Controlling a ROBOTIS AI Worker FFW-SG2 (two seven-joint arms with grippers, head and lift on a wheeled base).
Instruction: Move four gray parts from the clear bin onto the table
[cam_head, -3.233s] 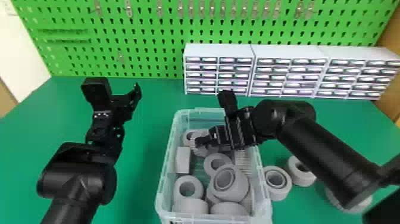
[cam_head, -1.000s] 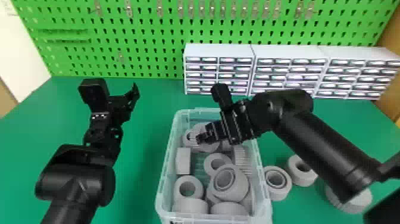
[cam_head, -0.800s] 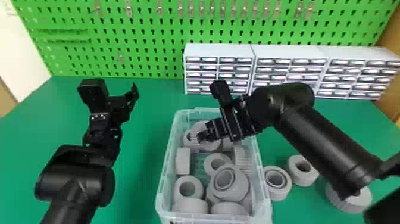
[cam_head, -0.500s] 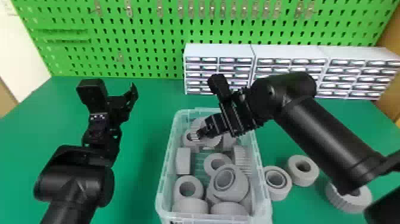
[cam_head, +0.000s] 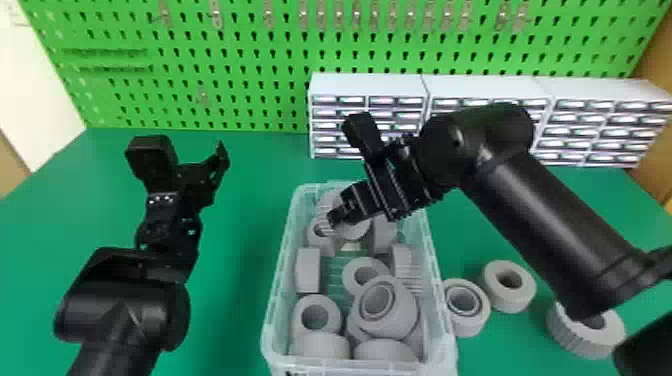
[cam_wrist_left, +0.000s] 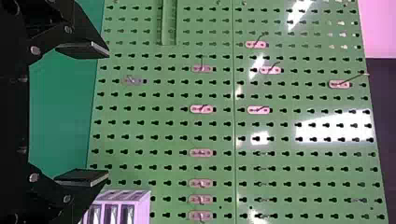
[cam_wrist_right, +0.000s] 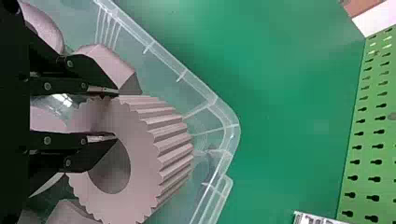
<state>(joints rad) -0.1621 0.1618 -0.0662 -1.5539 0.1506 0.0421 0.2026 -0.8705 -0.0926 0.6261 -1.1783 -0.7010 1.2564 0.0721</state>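
Near the clear bin's (cam_head: 281, 280) back end, the right gripper (cam_head: 334, 218) is down among gray parts. In the right wrist view, the right gripper (cam_wrist_right: 117, 115) is shut on the wall of a toothed gray ring (cam_wrist_right: 144, 154), one finger at its outer edge, the other in its hole. More gray parts, such as a plain ring (cam_head: 315, 315) and a stepped round one (cam_head: 395, 315), lie in the bin. Over the table left of the bin, the left gripper (cam_head: 197, 180) is parked; in the left wrist view, the left gripper (cam_wrist_left: 108, 113) is open and holds nothing.
Three gray rings (cam_head: 470, 312), (cam_head: 510, 295), (cam_head: 582, 340) stand on the green table (cam_head: 245, 280) right of the bin, the last partly under the right arm. White drawer cabinets (cam_head: 367, 85) stand behind, against a green pegboard (cam_head: 250, 55).
The right arm's wrist has risen steadily, and its gripper is slightly higher over the bin. The left arm has barely moved; the rings on the table are unmoved.
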